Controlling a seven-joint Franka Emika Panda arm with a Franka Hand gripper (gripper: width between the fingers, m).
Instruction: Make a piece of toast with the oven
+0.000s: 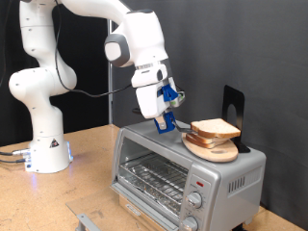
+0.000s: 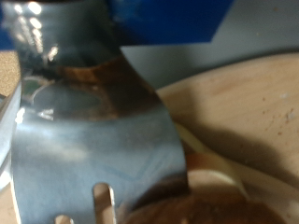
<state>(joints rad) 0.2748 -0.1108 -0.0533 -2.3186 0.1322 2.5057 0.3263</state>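
Exterior view has the gripper (image 1: 165, 123) mid-frame, low over the oven (image 1: 183, 173) top, just left of the stack of bread slices on its wooden plate (image 1: 214, 150). Can't tell how far apart or closed the fingers are, but a silver slotted spatula shows between them. Looks like the pickup step; judging by this, it needs a careful line-up on a slice's edge.

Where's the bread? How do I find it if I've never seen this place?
Find the silver oven with the glass door at the exterior view's bottom right. On its roof sits a round wooden plate, beside the gripper. The stack of bread slices lies on top: pale, squarish, with a brown crust, unlike the round plate.
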